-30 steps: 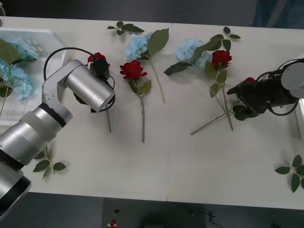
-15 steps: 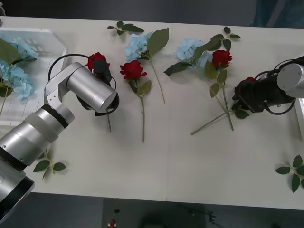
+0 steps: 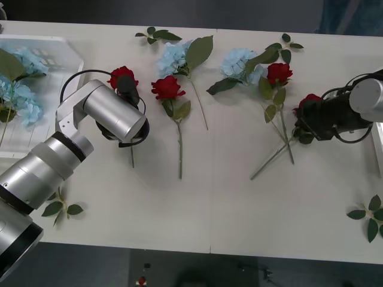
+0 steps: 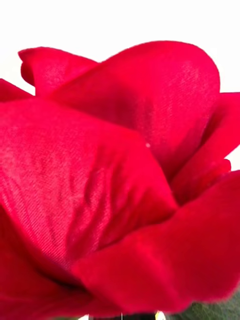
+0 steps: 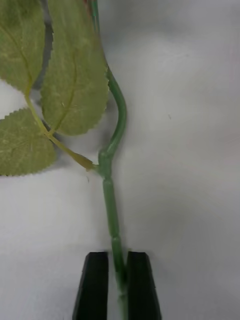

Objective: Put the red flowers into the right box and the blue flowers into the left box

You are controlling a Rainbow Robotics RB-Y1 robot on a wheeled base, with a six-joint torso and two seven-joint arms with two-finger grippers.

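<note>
We are partway through. Two blue flowers [image 3: 24, 84] already lie in the left box [image 3: 60, 45] at ten o'clock on the table [image 3: 239, 209]. Two more blue clusters [image 3: 175, 57] and [image 3: 239, 61] wait along the far edge around twelve, both still to be moved.

None of the red flowers is boxed yet, as far as we can see. The right box [image 3: 379, 149] shows as a thin strip at three o'clock, and we cannot tell its contents.

Our left gripper [image 5: 118, 285] has its black fingers [image 5: 93, 287] closing on the stem [image 5: 111, 200] of the rose [image 3: 121, 75] at eleven o'clock, just below its leaves [image 5: 75, 75]. That rose must travel right across the table, so we judge a long carry or a handover lies ahead.

Our right gripper [image 3: 306, 122] is at three o'clock with a rose bloom [image 4: 115, 180] pressed up against its camera; the bloom [image 3: 309, 100] sits at its tip and the stem [image 3: 272, 160] trails toward six. We take it to be gripping that rose, though the fingers are hidden, so we cannot tell. It is near the right box.

Two roses, [image 3: 167, 88] and [image 3: 279, 73], lie untouched.
</note>
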